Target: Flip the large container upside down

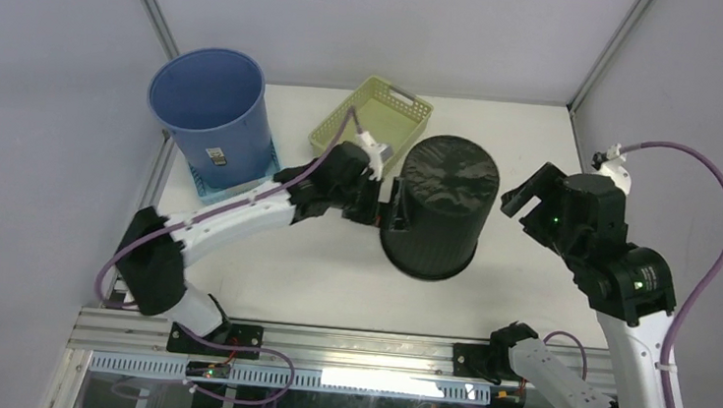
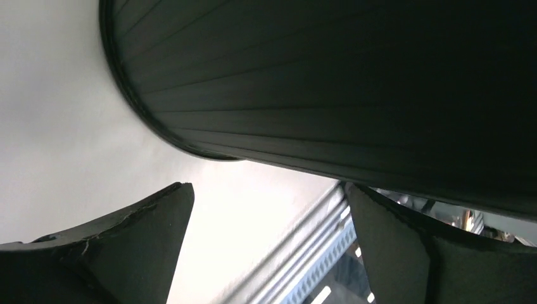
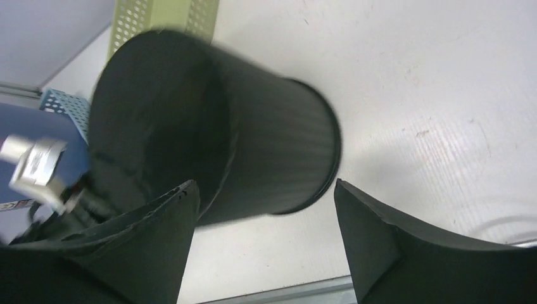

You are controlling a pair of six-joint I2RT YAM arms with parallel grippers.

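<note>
The large black ribbed bin [image 1: 441, 206] stands in the middle of the white table with its closed base up and its rimmed mouth down. My left gripper [image 1: 384, 206] is open right beside the bin's left wall. In the left wrist view the ribbed wall and rim [image 2: 348, 82] fill the top, and nothing lies between the open left gripper's [image 2: 269, 247] jaws. My right gripper [image 1: 525, 204] is open and empty, a short way right of the bin. The right wrist view shows the bin [image 3: 253, 145] beyond the open right gripper [image 3: 266, 247].
A blue bin [image 1: 212, 117] stands upright at the back left on a light-blue tray [image 1: 203, 188]. A pale green perforated basket [image 1: 370, 116] lies behind the black bin. Grey walls close the back and sides. A metal rail [image 1: 325, 344] runs along the near table edge.
</note>
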